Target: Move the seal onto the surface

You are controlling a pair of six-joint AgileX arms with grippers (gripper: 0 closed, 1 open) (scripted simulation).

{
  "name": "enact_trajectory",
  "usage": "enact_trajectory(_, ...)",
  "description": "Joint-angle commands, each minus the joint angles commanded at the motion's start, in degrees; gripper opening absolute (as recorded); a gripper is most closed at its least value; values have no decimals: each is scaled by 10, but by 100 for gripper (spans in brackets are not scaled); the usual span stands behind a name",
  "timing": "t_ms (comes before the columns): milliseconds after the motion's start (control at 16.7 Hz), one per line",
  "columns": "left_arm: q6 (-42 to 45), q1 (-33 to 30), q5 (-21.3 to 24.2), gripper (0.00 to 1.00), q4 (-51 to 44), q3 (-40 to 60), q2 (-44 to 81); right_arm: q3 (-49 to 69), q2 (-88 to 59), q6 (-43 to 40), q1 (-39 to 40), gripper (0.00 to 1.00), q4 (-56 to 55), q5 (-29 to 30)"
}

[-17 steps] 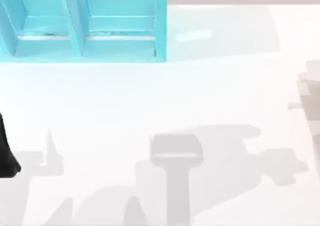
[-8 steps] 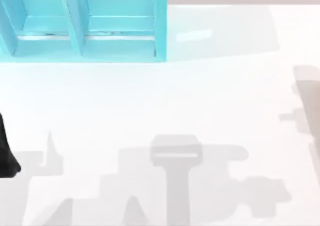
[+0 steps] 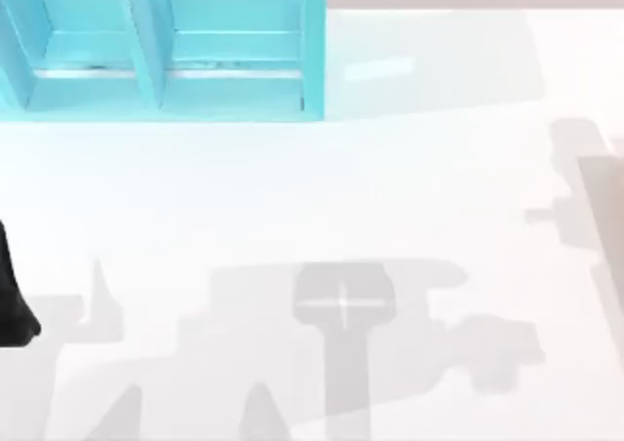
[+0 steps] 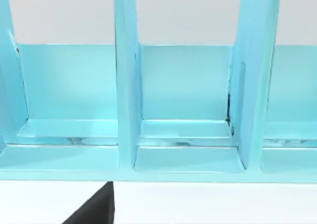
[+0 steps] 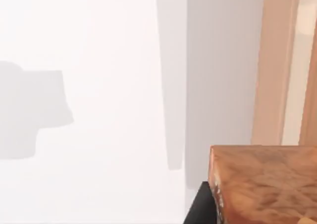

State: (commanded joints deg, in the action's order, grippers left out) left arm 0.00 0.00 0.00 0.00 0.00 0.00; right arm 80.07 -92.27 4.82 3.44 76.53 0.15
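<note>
Close up, the seal (image 5: 262,184) is seen against a black part of the right end effector above the white counter (image 3: 390,187); whether the fingers are apart or clamped cannot be told. At ten o'clock on the counter stands the turquoise shelf (image 3: 234,51).

Bright, even light from above; soft grey shadows of the arms (blocky, faint-edged) fall across the glossy white worktop (image 3: 292,187), slightly blurred throughout.

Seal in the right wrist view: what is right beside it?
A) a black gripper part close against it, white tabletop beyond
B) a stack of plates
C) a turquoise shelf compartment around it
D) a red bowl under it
A: the orange-brown seal fills the near corner with a black piece of the right gripper against it, and the white surface lies beyond.
</note>
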Motion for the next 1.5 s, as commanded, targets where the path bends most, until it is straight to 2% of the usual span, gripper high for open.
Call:
enact_trajectory(360,0,0,0,100,0,0,0,34,-167,176,178,0,-99,1)
enact_trajectory(540,0,0,0,100,0,0,0,52,-220,232,232,0,-151,1)
enact_trajectory(900,0,0,0,100,0,0,0,52,-228,241,237,0,-159,-1)
enact_trajectory(1260,0,0,0,100,0,0,0,7,-256,241,240,0,-242,0)
enact_trajectory(1500,0,0,0,100,0,0,0,0,-262,242,240,0,-250,1)
